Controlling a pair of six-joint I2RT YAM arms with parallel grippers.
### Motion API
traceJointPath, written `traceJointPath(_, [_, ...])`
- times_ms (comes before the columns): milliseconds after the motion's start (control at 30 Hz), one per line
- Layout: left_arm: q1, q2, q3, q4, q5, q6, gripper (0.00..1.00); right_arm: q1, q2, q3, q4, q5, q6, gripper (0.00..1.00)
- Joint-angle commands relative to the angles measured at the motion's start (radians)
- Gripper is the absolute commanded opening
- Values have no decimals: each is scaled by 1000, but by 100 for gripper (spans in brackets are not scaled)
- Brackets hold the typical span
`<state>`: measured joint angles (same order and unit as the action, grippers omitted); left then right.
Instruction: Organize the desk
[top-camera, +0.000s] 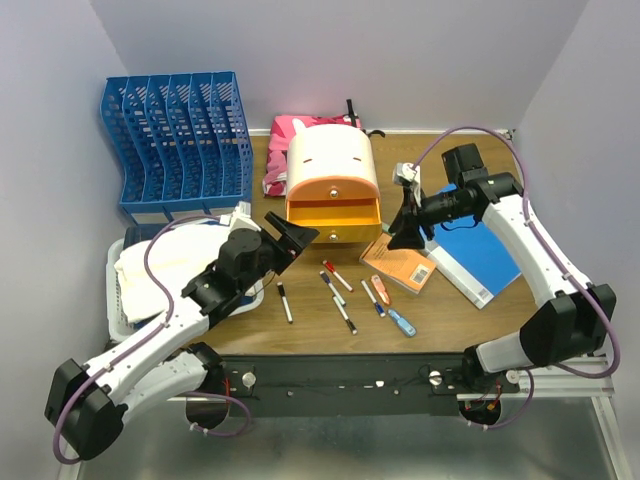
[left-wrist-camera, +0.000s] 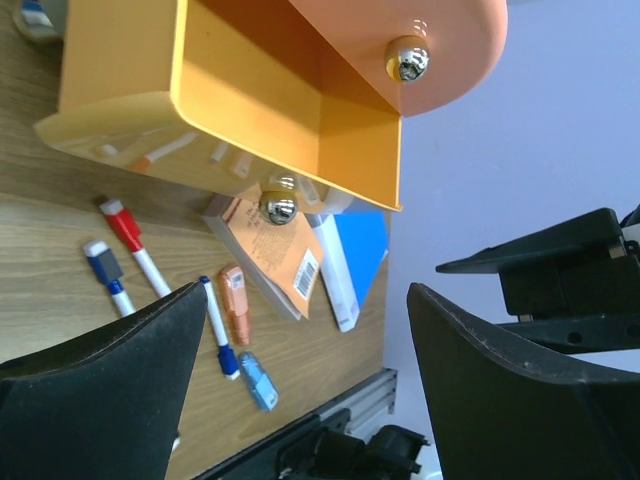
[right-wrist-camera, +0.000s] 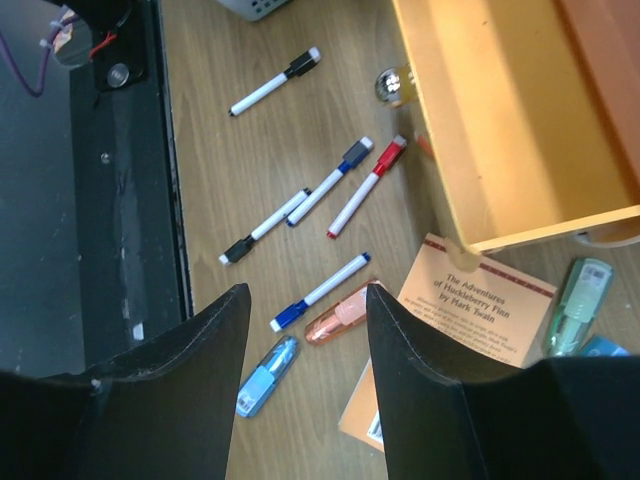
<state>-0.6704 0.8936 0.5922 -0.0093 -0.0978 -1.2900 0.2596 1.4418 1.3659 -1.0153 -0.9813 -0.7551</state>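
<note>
The desk (top-camera: 450, 312) is a brown wood top. An orange-and-white drawer box (top-camera: 333, 185) stands at its middle with its lower drawer (left-wrist-camera: 250, 100) pulled open. Several markers (top-camera: 337, 275) lie loose in front, along with an orange highlighter (right-wrist-camera: 343, 313) and a blue correction tape (right-wrist-camera: 267, 375). An orange book (top-camera: 400, 265) and a blue notebook (top-camera: 482, 255) lie to the right. My left gripper (top-camera: 290, 233) is open and empty, in the air left of the drawer. My right gripper (top-camera: 407, 235) is open and empty above the book's far edge.
A blue file rack (top-camera: 175, 140) stands at the back left. A white tray with cloth (top-camera: 125, 300) sits at the left under my left arm. A pink-and-white item (top-camera: 300, 135) lies behind the drawer box. A green correction tape (right-wrist-camera: 577, 305) lies by the book. The black rail (top-camera: 340, 375) runs along the front.
</note>
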Motion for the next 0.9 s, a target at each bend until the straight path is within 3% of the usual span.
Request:
traceJointPath(0, [8,-56,14,-102,-77,139,90,-2,-44,-62,-80,-25,-105,58])
traceJointPath(167, [8,-91,84,-184,-132,368,90,33,-80,-165,-39,9,-153,58])
traceJointPath(333, [9,-126,147,-332,-197,567,91,173,-130,-272,70,117,-119,58])
traceJointPath(600, [11,-257,124,-426,-252,621,91,383,-141,-476,354,355,88,58])
traceJointPath(867, [11,-360,89,-504,-272,613,91,492,-110,-602,587,590,266,56])
